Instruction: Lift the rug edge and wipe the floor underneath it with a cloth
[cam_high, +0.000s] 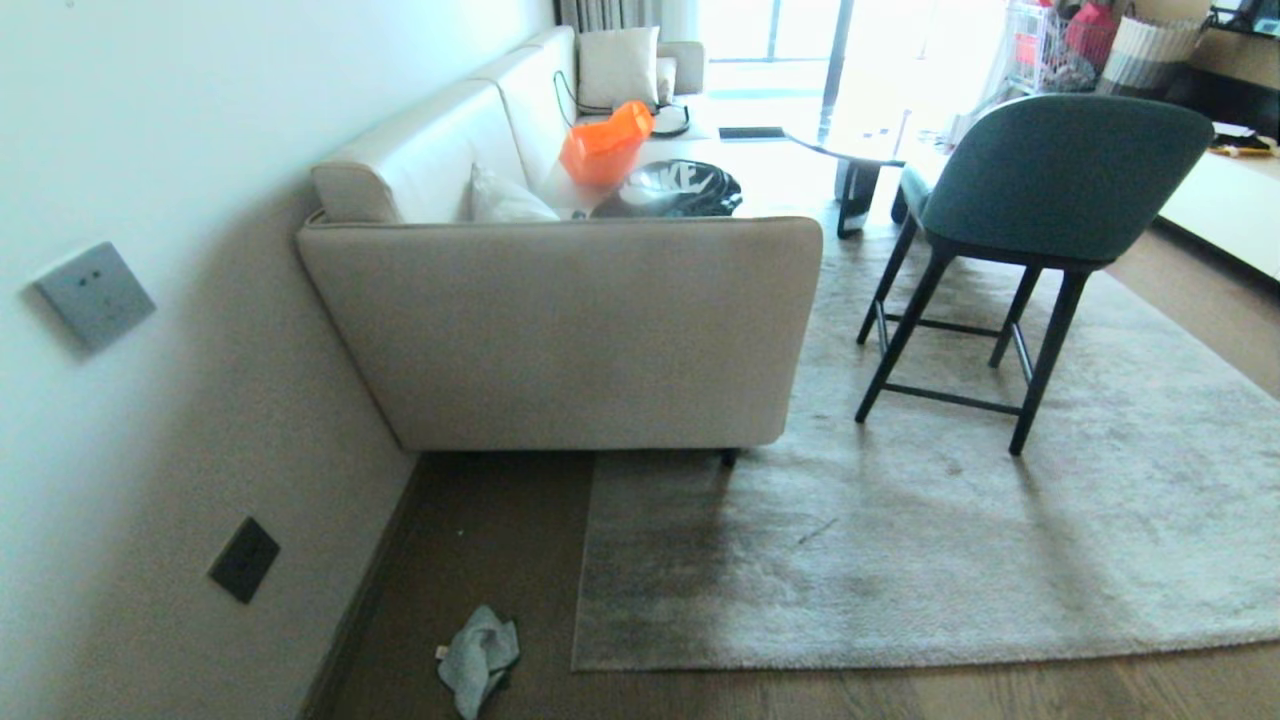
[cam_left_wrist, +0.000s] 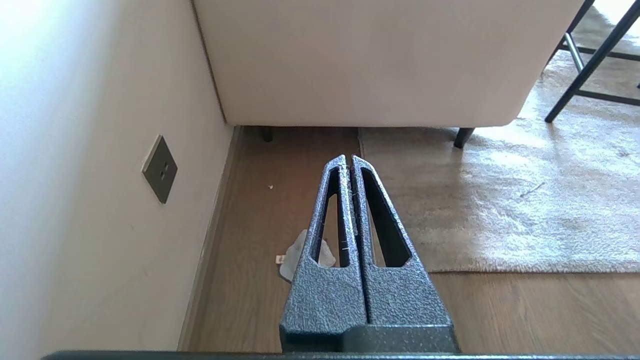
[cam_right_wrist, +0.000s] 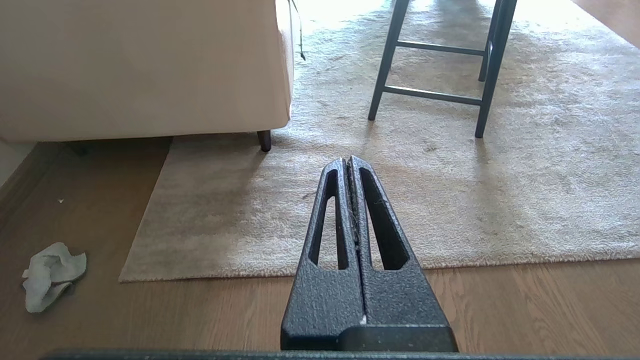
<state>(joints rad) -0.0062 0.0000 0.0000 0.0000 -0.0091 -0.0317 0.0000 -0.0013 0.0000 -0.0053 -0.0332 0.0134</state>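
Head view is showing us the cloth (cam_high: 479, 658) lying crumpled on the floor (cam_high: 480, 540), in the strip between the wall (cam_high: 180, 400) and the rug edge (cam_high: 584, 560), near the rug's square corner and just apart from it. We are seeing the rug edge lying flat, with the sofa (cam_high: 560, 330) standing over its far end and a chair (cam_high: 1040, 200) sitting well out on the pile.

We are holding both arms clear of the work: the left gripper (cam_left_wrist: 348, 160) is hanging above the floor beside the rug corner with its fingers pressed together on nothing, and the right gripper (cam_right_wrist: 348, 161) is hanging over the front hem, likewise clenched and empty.

We are judging the cloth to be light, limp and easy to bunch, so pinching one of its raised folds looks better than scraping at the flat part. We are expecting the rug to be floppy but heavy in bulk, pinned by furniture further in; the free corner nearest the cloth looks the sensible place to grip, with a fingertip slid under the hem.
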